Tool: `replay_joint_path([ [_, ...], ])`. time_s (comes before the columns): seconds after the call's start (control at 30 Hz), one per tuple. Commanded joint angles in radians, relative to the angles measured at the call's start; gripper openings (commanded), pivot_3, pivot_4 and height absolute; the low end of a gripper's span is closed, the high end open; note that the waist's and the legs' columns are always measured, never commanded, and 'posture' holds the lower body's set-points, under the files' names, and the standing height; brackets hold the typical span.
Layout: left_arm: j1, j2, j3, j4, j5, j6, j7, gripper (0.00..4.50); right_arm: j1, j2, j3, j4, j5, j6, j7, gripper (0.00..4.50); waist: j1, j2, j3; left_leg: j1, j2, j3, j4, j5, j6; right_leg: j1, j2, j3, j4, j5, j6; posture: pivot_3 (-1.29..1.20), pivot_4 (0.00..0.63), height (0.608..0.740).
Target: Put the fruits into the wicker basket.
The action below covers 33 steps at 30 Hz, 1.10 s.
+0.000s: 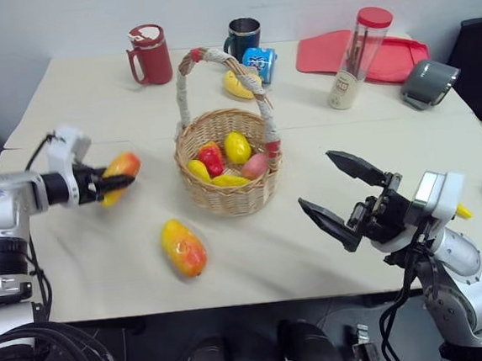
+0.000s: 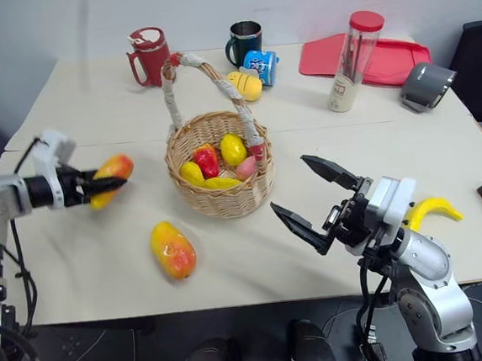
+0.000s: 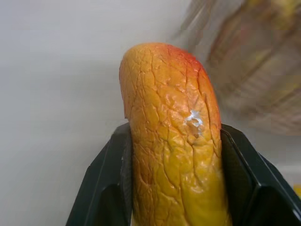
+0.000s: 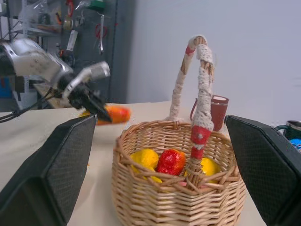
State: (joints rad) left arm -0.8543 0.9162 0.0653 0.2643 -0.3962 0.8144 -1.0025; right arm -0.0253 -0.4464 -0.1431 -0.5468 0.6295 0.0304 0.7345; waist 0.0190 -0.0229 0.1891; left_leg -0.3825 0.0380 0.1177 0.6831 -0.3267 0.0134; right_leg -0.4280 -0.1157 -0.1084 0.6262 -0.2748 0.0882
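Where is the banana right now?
In the right eye view the banana lies on the table at the robot's far right, just behind the open right gripper.

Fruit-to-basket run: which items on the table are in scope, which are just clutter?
In scope:
- mango gripped by the left gripper
- mango lying on the table
- banana by the right arm
- wicker basket

Clutter:
- red mug
- dark mug
- blue can
- red tray
- red-lidded jar

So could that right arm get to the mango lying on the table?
Probably yes: the right gripper is open and empty, and the bare table lies between it and the mango, with the basket further back.
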Motion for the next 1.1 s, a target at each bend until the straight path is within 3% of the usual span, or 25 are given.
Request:
replay_joint_path([
  [0.03,-0.070,-0.016,-0.027,-0.161,-0.058,0.043,-0.052,1.94,0.010,-0.009,-0.052,0.006,0.020,-0.025,0.012,4.50,0.004,0.000,0.000,0.000,-0.001,0.001,0.000,0.000,0.001,0.000,0.000,0.001,0.000,0.000,0.001,0.00,0.150,0.740],
  [0.17,-0.131,-0.181,-0.106,-0.144,-0.002,0.022,0.060,1.94,0.033,-0.012,-0.058,0.049,0.009,-0.054,0.068,4.50,0.008,0.002,-0.001,0.004,-0.006,0.002,0.001,0.000,0.002,0.003,-0.001,0.003,0.000,0.001,0.002,0.00,0.150,0.740],
  [0.27,-0.102,-0.234,-0.143,-0.126,0.051,-0.062,0.081,1.94,0.055,-0.008,-0.053,0.061,-0.001,-0.080,0.098,4.50,0.001,0.001,-0.001,0.004,-0.006,0.002,0.000,0.000,0.003,0.004,0.000,0.003,0.000,0.001,0.002,0.00,0.150,0.740],
  [0.4,-0.066,-0.256,-0.084,-0.120,0.042,-0.179,0.084,3.22,0.080,-0.014,-0.057,0.068,-0.003,-0.092,0.122,4.50,-0.022,0.001,-0.001,0.004,-0.005,0.004,-0.001,0.000,0.001,0.001,0.002,0.004,0.001,0.000,0.001,0.00,0.150,0.740],
  [0.5,0.008,-0.208,-0.018,-0.146,0.034,-0.363,0.006,4.12,0.096,-0.028,-0.066,0.077,-0.003,-0.100,0.147,4.50,-0.025,0.001,-0.001,0.005,-0.004,0.004,-0.001,0.000,0.001,0.001,0.002,0.004,0.001,0.000,0.001,0.00,0.150,0.740],
  [0.67,0.154,-0.088,0.154,-0.145,-0.047,-0.495,-0.134,4.12,0.089,-0.095,-0.105,0.138,0.046,-0.085,0.255,4.50,-0.021,0.001,-0.001,0.005,0.001,0.004,-0.001,-0.001,0.001,0.001,0.001,0.004,0.001,0.000,0.000,0.00,0.150,0.740],
  [0.83,0.369,0.067,0.270,0.022,-0.028,-0.728,-0.354,4.12,0.124,-0.233,-0.073,0.190,0.023,-0.098,0.488,4.50,-0.020,0.002,-0.001,0.006,0.000,0.004,-0.001,-0.002,0.002,0.002,0.000,0.004,0.000,0.000,0.000,0.00,0.150,0.740],
  [0.9,0.453,0.116,0.289,0.051,-0.028,-0.754,-0.417,4.46,0.150,-0.264,-0.067,0.223,0.003,-0.133,0.561,4.50,-0.019,0.002,-0.001,0.006,0.001,0.004,-0.001,-0.002,0.003,0.002,0.000,0.003,-0.001,0.000,0.000,0.00,0.150,0.740],
  [1.0,0.563,0.180,0.306,0.124,0.025,-0.884,-0.460,4.48,0.170,-0.268,-0.074,0.248,0.005,-0.139,0.583,4.50,-0.018,0.001,-0.001,0.006,0.001,0.004,0.000,-0.003,0.004,0.002,0.000,0.002,-0.004,0.000,0.000,0.00,0.150,0.740],
  [1.1,0.635,0.239,0.349,0.319,0.069,-0.991,-0.450,4.48,0.198,-0.262,-0.081,0.237,0.005,-0.124,0.572,4.50,-0.019,0.001,-0.001,0.007,0.001,0.004,-0.001,-0.004,0.003,0.002,-0.001,0.002,-0.004,0.000,0.000,0.00,0.150,0.740],
])
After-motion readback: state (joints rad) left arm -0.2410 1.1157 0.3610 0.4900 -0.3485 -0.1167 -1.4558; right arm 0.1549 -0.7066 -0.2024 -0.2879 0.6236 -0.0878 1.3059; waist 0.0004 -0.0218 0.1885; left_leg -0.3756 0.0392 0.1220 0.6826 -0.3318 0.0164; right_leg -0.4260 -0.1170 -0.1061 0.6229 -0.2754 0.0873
